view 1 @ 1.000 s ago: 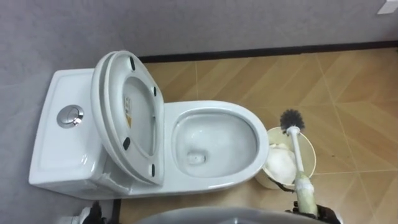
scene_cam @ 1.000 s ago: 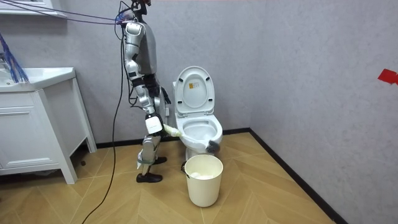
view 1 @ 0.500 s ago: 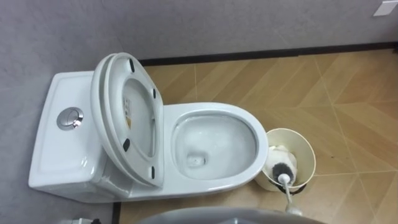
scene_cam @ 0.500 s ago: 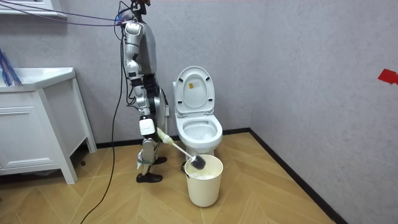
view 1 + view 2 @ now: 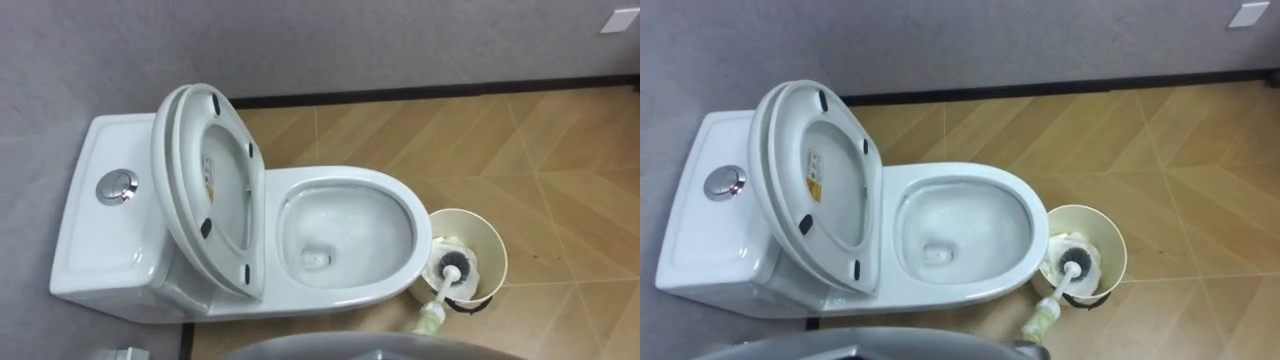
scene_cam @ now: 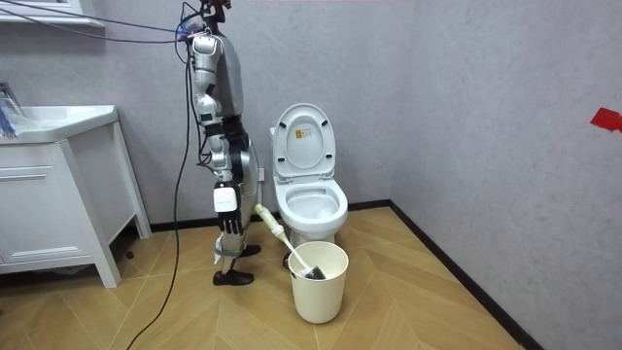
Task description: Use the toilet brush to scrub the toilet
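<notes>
The white toilet (image 5: 345, 235) stands before me with its seat and lid (image 5: 205, 185) raised against the tank. The toilet brush (image 5: 452, 268) rests head down in the cream bin (image 5: 490, 245) to the right of the bowl. Its pale handle (image 5: 431, 318) leans out over the bin's near rim. In the room view the brush (image 6: 292, 255) slants from the bin towards my right hand (image 6: 226, 220). That hand hangs at my side, open, a little apart from the handle's end. My left hand (image 5: 125, 353) is out of view.
I stand at the toilet's side, with the bin (image 6: 319, 282) on the wood floor by my right foot. A grey wall with a dark skirting (image 5: 420, 92) runs behind the toilet. A white vanity cabinet (image 6: 53, 194) stands at the room view's left.
The brush swung down from beside the bowl into the bin. My right hand let go of the handle and dropped to my side.
</notes>
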